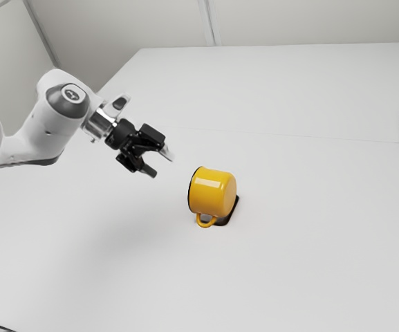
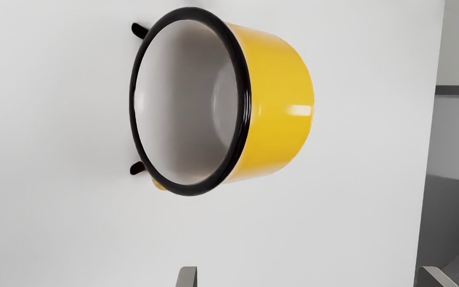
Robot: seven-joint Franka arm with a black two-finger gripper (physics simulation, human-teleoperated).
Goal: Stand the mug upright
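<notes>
Side-on exterior view, farther back, wrist view close — both down toward mug (image 1: pixel 213 192)

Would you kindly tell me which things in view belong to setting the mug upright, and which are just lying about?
For the job:
- mug, on its side
- gripper, open

Just lying about, it seems:
- black item, partly hidden by the mug; I can't tell what it is

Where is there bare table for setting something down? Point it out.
The table is free from the mug toward the exterior view's right. It's crowded by the dark piece at the mug and on the side where the open gripper hangs.
</notes>
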